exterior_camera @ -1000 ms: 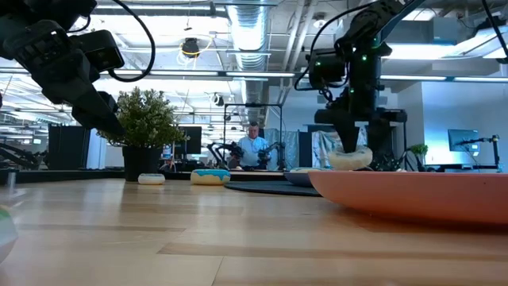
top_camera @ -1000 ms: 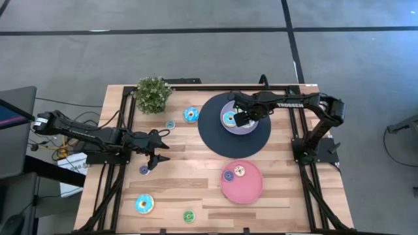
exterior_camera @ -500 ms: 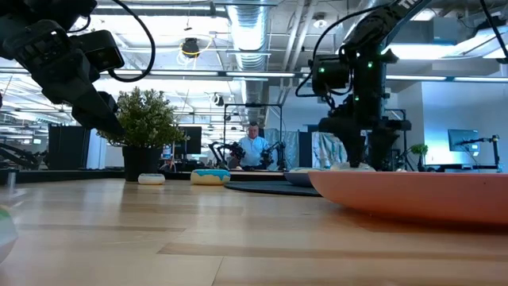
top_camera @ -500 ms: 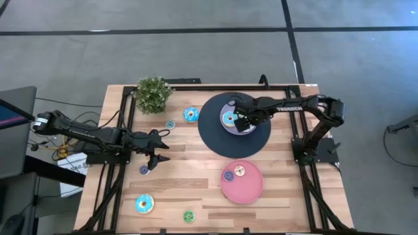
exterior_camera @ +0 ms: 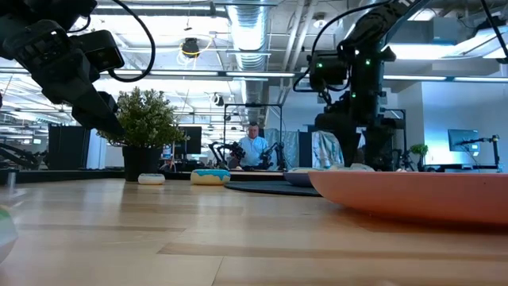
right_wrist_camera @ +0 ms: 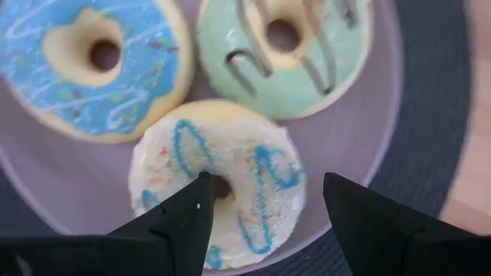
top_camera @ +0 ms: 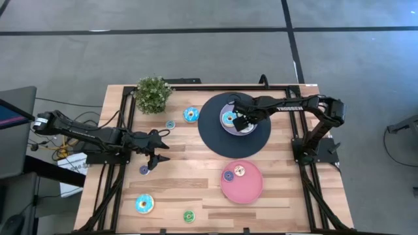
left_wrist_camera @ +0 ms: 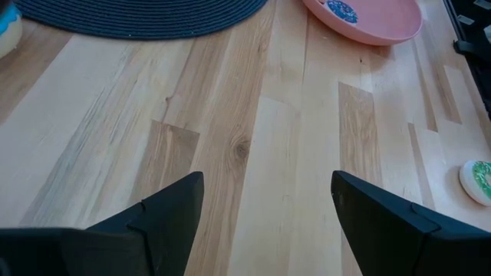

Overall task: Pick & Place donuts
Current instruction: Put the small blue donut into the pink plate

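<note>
A: Donuts are sitting on the lavender plate [right_wrist_camera: 430, 123], which is resting on the black disc [top_camera: 219, 134]. We are seeing a blue-iced donut [right_wrist_camera: 92, 65], a green-iced donut [right_wrist_camera: 288, 57] and a white-iced donut [right_wrist_camera: 222, 180] packed close together.

B: We are finding the right gripper [right_wrist_camera: 261, 211] hovering just above the white-iced donut, released, its fingers spread and holding nothing.

A: We are noting the left gripper [left_wrist_camera: 265, 211] waiting over bare bench [left_wrist_camera: 253, 130], likewise released.

B: We are also counting two small donuts on the pink plate [top_camera: 251, 189], and other donuts lying scattered on the bench, one beside the potted plant [top_camera: 153, 94].
</note>
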{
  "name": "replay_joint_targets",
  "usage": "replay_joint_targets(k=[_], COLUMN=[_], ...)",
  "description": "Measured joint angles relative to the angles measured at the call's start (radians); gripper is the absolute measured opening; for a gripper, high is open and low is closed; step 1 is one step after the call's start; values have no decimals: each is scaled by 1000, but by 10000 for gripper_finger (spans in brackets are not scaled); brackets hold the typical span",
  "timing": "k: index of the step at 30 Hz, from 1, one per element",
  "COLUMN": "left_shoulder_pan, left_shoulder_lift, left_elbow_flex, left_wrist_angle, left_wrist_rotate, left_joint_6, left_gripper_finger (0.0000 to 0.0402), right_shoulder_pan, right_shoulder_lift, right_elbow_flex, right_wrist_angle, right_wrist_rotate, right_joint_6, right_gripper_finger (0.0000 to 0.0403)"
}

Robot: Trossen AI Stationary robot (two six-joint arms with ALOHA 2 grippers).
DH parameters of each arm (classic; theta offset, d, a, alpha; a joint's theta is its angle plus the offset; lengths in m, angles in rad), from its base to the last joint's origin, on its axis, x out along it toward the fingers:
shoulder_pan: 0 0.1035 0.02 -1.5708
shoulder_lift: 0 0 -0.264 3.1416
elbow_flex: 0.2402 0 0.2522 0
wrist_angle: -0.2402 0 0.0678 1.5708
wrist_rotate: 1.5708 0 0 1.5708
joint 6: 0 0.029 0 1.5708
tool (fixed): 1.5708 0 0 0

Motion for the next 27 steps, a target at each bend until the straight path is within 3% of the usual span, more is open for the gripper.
replay_joint_targets(k=[9, 17, 21, 27], left_shoulder_pan=[0, 0, 0, 0], left_shoulder_lift=[0, 0, 0, 0], left_elbow_flex=[0, 0, 0, 0], left_wrist_angle=[0, 0, 0, 1], left_wrist_rotate=[-1, -39, -82, -168], left_joint_6=[0, -55, -69, -34], left_gripper_finger=[279, 279, 279, 279], right_shoulder_pan=[-6, 33, 132, 415], right_shoulder_lift=[-12, -180, -290, -421], right_elbow_flex=[1, -2, -44, -179], right_wrist_angle=[-7, -8, -1, 13], right_wrist_rotate=[-38, -34, -5, 149], right_joint_6=[-9, -52, -38, 173], right_gripper_finger=[232, 232, 232, 232])
